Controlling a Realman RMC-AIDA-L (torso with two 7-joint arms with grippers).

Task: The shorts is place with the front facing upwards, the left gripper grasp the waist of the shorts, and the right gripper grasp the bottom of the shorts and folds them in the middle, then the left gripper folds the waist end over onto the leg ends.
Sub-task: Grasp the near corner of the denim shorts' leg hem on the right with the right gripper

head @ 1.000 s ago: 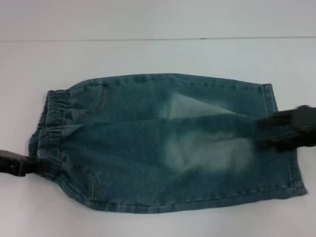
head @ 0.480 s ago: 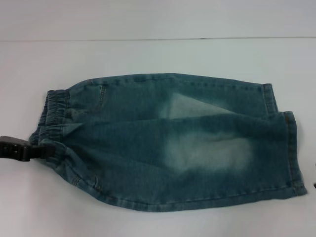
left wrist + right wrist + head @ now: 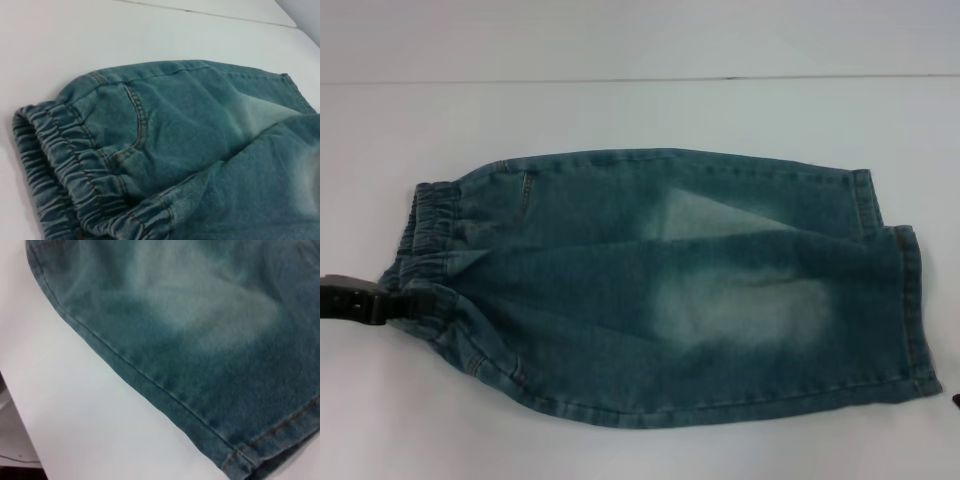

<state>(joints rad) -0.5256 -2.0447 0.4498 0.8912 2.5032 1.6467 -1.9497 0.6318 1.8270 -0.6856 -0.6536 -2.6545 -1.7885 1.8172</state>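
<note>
denim shorts [image 3: 660, 290] lying spread out lengthwise across the middle of the white bench [image 3: 620, 110], waistband toward its left edge, leg hems toward the right edge; left gripper [image 3: 405, 305] sitting at the near waistband corner, touching the fabric, grip state can't tell; right gripper out of frame

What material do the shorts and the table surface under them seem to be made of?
The shorts look like blue denim: washed, faded patches, contrast stitched seams and a gathered elastic waistband. The table looks smooth, white and matte, perhaps laminate; the pictures leave this open. The left gripper is at the waist.
</note>
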